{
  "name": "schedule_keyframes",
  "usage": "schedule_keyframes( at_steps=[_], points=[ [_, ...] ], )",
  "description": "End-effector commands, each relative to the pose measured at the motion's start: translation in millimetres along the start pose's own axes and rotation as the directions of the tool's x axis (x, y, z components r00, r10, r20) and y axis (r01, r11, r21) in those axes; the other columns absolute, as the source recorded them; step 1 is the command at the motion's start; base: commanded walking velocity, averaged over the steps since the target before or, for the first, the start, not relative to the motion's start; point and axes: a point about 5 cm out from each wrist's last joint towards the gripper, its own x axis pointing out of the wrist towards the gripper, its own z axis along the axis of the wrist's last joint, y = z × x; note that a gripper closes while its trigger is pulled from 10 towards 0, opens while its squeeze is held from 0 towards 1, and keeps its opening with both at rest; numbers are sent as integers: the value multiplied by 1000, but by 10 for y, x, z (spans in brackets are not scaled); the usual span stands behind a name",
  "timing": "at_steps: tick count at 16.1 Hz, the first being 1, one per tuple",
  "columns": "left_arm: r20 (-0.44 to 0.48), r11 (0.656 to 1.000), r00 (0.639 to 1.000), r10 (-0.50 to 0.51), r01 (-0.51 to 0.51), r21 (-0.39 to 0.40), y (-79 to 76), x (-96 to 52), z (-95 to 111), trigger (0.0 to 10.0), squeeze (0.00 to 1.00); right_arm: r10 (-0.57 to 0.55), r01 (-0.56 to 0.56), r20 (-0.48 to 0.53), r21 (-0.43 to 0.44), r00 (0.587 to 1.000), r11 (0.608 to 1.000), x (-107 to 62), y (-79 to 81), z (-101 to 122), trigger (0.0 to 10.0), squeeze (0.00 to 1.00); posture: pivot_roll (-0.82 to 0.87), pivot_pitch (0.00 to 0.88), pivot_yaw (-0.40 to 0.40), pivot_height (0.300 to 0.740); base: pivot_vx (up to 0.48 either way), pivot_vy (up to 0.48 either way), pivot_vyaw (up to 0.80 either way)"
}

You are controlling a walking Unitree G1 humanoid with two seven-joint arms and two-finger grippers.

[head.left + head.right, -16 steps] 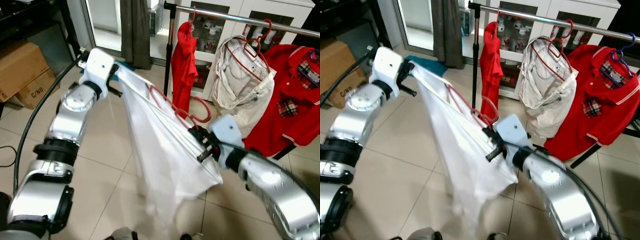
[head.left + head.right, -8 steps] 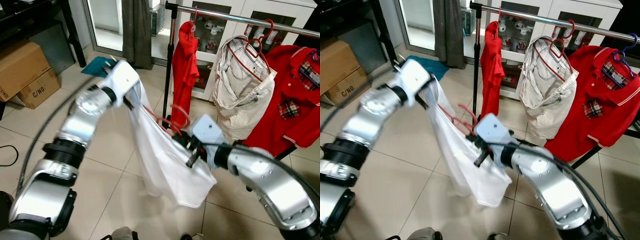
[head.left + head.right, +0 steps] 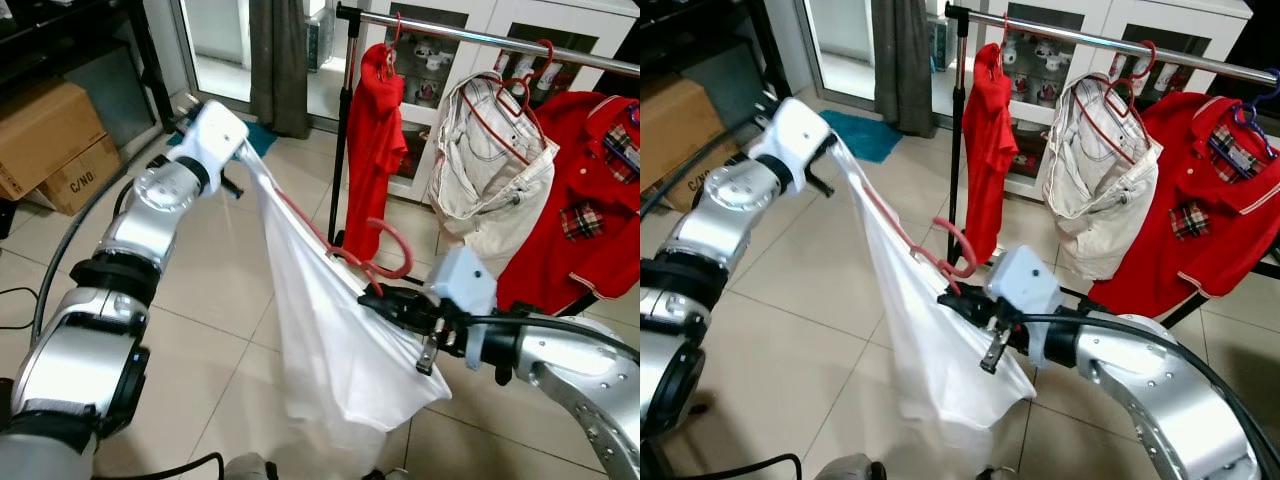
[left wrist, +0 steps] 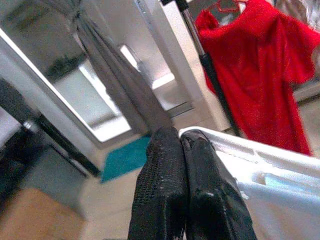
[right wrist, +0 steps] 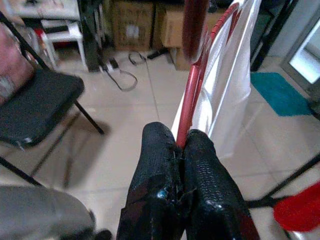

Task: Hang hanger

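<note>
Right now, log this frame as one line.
left gripper: shut on white garment | right gripper: shut on red hanger | garment stretched between arms | clothes rail: not reached

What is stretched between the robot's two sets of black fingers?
A white garment on a red hanger spans from the left gripper to the right gripper, in both eye views.

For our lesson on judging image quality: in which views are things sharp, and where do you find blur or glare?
Left eye view: mostly sharp, the white garment and red hanger crisp. Left wrist view: the left gripper shut on the garment is fairly clear, the background soft, the doorway glaring white. Right wrist view: the right gripper is clear, the hanger's near hook blurred.
</note>
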Motion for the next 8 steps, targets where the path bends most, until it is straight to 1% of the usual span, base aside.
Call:
schedule_keyframes(
  at_steps=[1,2,3,4,5,6,7,8],
  points=[
    [-58,992,994,94,-98,-80,208,-62,-122,0,0,63,-64,35,22,997,998,-31,73,30,0,0,11,22,8,740,0,0,0],
    [-77,992,993,86,-92,-85,159,-58,-176,0,0,58,-61,63,36,996,998,-27,73,44,0,0,11,22,8,740,0,0,0],
    [-84,993,995,57,-65,-99,65,-47,-225,0,0,20,-25,81,61,996,998,-16,43,42,0,0,2,21,13,740,0,0,0],
    [-84,984,996,32,-46,-170,-102,-29,-293,0,0,-33,27,61,94,998,995,9,9,-16,0,0,-4,21,10,740,0,0,0],
    [-86,967,994,69,-88,-240,-135,-34,-336,0,0,-39,35,35,100,999,994,9,24,-65,0,0,-7,22,11,740,0,0,0],
    [-65,955,995,81,-96,-280,-122,-40,-329,0,0,-63,63,1,102,998,993,3,13,-110,0,0,-8,23,9,740,0,0,0],
    [-7,932,997,81,-78,-354,-105,-43,-279,0,0,-106,114,-74,115,992,987,-16,-16,-204,0,0,-4,25,5,740,0,0,0],
    [73,922,997,33,-2,-388,-119,-39,-185,0,0,-131,143,-124,99,984,985,-21,-42,-267,0,0,4,27,2,740,0,0,0]
  ],
)
